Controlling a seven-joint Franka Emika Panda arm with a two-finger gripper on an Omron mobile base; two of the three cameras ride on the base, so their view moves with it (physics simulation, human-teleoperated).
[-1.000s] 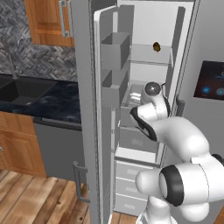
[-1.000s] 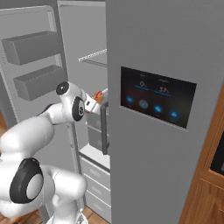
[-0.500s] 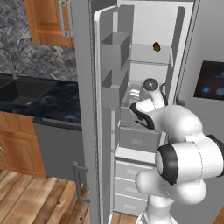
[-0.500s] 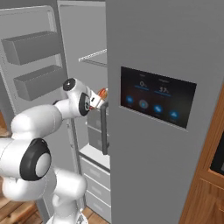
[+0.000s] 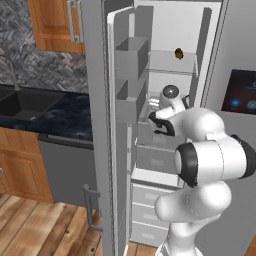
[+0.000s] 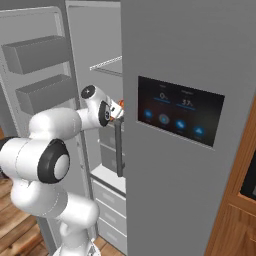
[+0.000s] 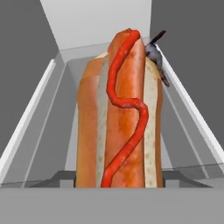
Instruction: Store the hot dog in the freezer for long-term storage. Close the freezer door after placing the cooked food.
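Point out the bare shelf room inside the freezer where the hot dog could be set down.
The clear upper shelf lies mostly bare left of the small dark lump near the right wall. The gripper, shut on the hot dog, faces a bare white channel between side walls. It is tightest around the arm and door bins.

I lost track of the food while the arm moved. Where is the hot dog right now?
The hot dog is held in the gripper, inside the open freezer at mid height. In the right base view its orange tip peeks out beside the fridge door's edge.
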